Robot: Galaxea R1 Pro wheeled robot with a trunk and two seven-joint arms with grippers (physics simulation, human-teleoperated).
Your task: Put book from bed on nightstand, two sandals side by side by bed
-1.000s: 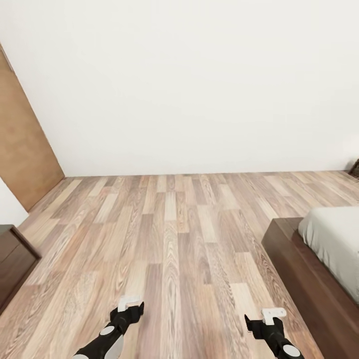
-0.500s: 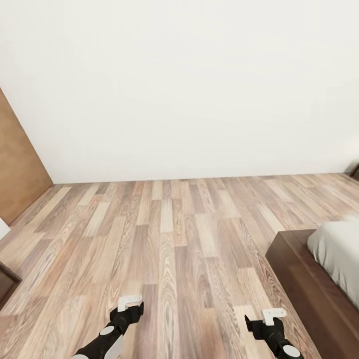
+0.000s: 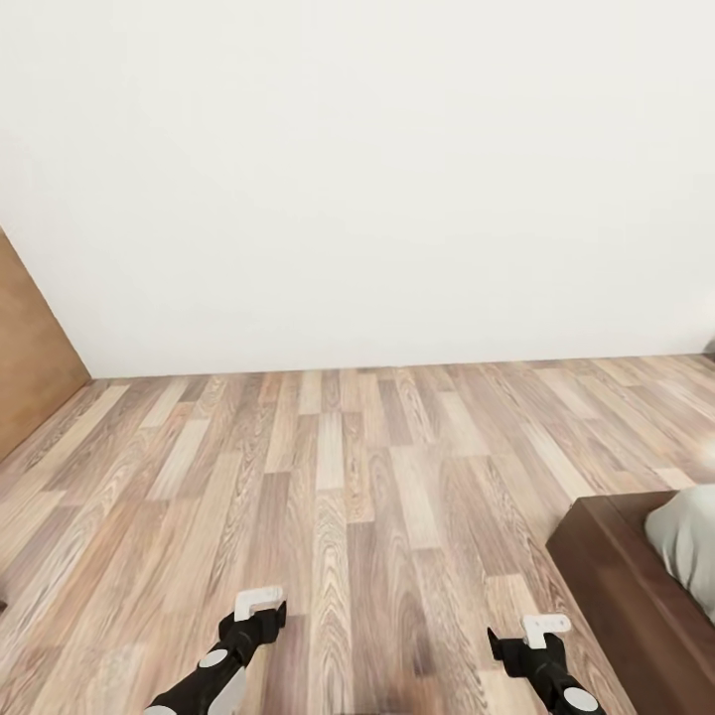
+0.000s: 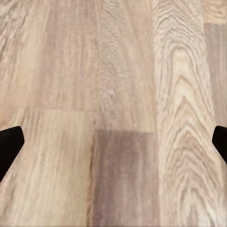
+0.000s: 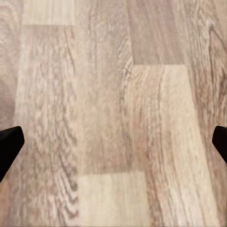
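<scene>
Wood plank floor (image 3: 338,516) is seen ahead of both empty, wide-open grippers, left gripper (image 3: 260,608) and right gripper (image 3: 536,632); the bed (image 3: 636,586) is beside the right one, likely being passed.

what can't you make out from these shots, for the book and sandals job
- Bed: in the head view the picture's right edge cuts it to one frame corner and a bit of grey mattress, so what lies on it can't be told.
- Brown wall panel: cut by the left edge.
- Left gripper and right gripper: the wrist views catch just dark fingertips at the side edges, over plank floor.
</scene>
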